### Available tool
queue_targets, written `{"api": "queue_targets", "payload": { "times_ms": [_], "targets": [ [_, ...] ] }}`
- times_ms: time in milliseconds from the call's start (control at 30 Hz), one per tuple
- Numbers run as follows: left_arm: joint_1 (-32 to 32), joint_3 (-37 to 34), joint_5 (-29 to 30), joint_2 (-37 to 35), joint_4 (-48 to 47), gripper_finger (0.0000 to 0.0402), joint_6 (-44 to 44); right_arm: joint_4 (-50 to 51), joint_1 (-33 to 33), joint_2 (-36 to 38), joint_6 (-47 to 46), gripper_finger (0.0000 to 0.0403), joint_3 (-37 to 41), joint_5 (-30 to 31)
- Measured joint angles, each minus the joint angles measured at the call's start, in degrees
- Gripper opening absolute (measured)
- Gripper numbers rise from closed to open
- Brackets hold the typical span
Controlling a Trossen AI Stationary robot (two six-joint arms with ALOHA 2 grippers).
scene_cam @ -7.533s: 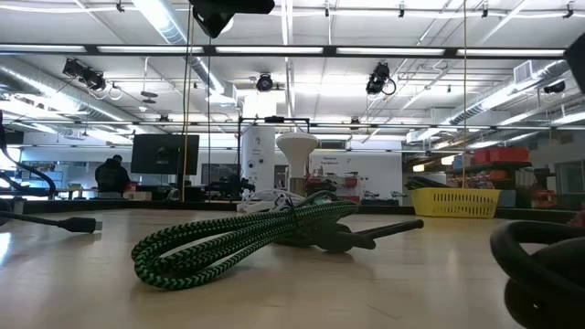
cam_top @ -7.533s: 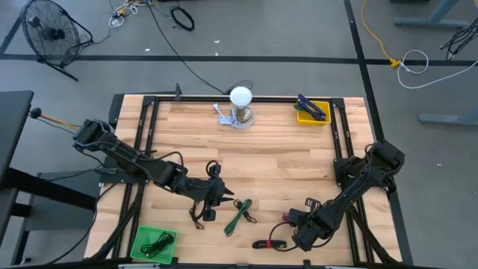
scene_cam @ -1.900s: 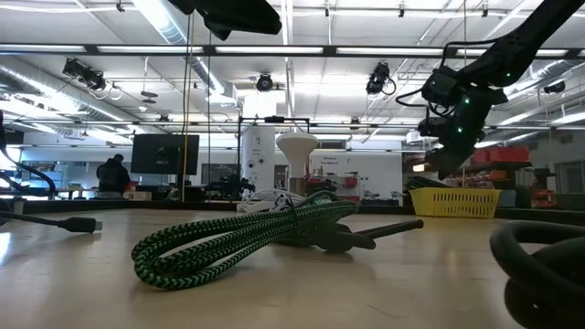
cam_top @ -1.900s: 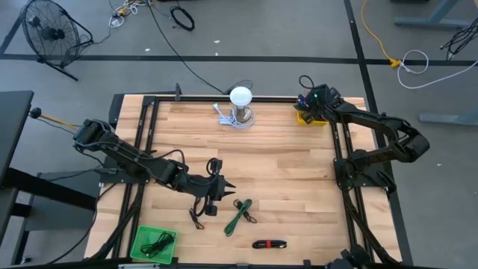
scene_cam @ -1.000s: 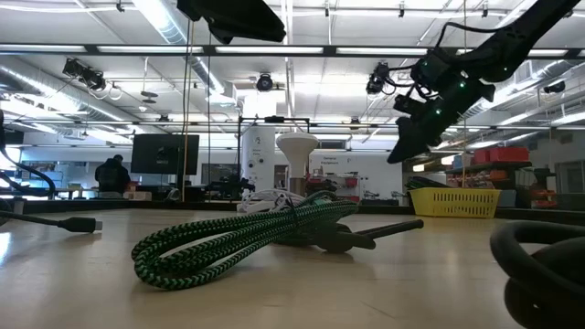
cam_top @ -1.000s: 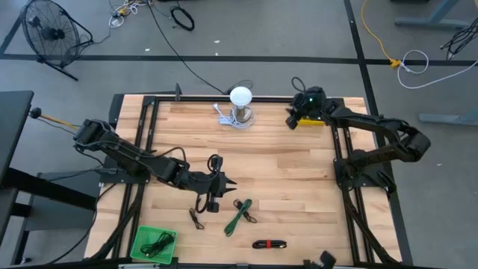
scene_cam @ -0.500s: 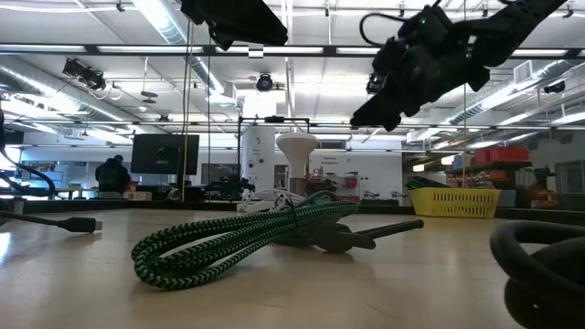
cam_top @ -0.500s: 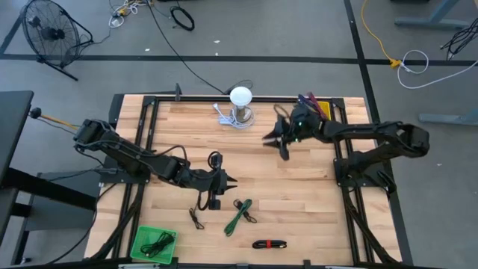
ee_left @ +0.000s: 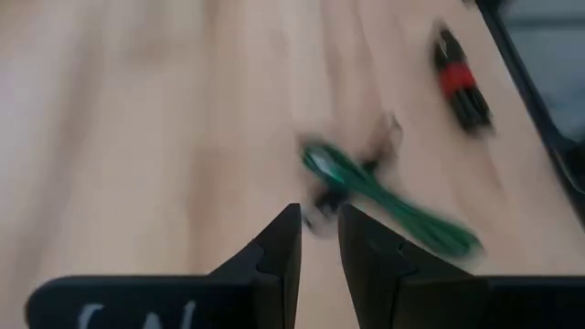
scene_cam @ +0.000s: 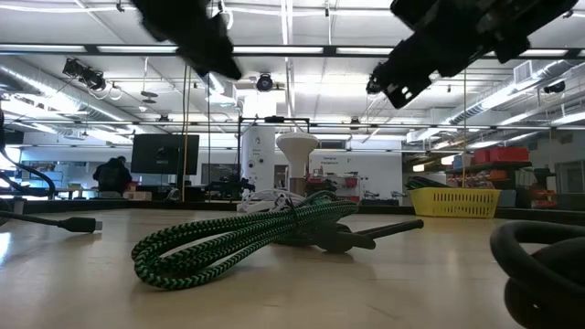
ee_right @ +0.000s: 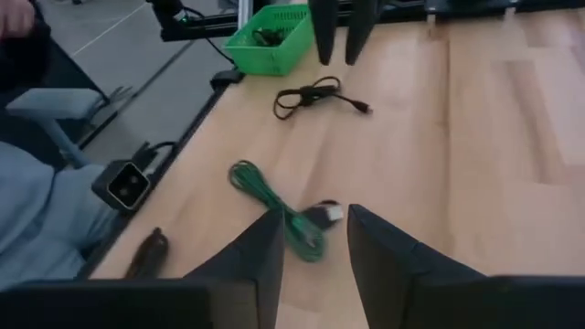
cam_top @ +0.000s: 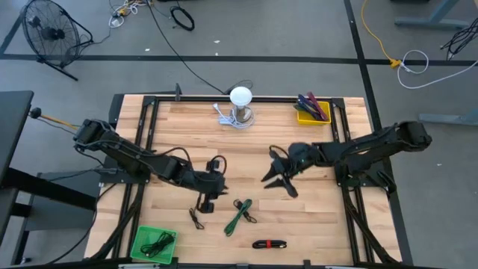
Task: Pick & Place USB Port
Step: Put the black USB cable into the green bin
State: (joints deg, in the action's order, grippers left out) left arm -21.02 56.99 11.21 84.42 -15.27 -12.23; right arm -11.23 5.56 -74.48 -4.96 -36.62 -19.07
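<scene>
Four cables lie near the table's front edge: a green braided cable (cam_top: 239,215), a thin black cable (cam_top: 196,217), a black one under the green and a black-and-red cable (cam_top: 269,243). Which of them is the USB port I cannot tell. My left gripper (cam_top: 209,196) hovers above the table just far of the black cable. Its fingers (ee_left: 318,212) stand narrowly open with nothing between them. My right gripper (cam_top: 276,185) hangs open over the table's middle, right of the left one. It is aimed at the green cable (ee_right: 292,215) and holds nothing.
A green bin (cam_top: 154,243) with a black cable sits at the near left corner. A yellow bin (cam_top: 312,110) with pen-like tools is at the far right, and a white globe lamp (cam_top: 240,104) at the far middle. A person (ee_right: 37,210) is beside the table.
My right gripper has swung from the yellow bin toward the table's middle and near edge, and is now open and empty. My left gripper has turned a little, but its fingers still point toward the table's right edge. The cables have stayed where they were.
</scene>
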Motion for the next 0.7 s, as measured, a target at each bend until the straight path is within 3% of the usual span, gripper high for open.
{"api": "queue_targets", "payload": {
  "times_ms": [300,700],
  "targets": [
    [-5.4,0.0,-11.2,0.0,-11.6,0.0080,-2.5,-4.4,9.7,0.0,-6.4,0.0120,0.0,8.1],
    [-14.8,0.0,-10.9,0.0,-17.3,0.0080,-7.4,-15.5,17.8,0.0,-11.1,0.0120,0.0,14.6]
  ]
}}
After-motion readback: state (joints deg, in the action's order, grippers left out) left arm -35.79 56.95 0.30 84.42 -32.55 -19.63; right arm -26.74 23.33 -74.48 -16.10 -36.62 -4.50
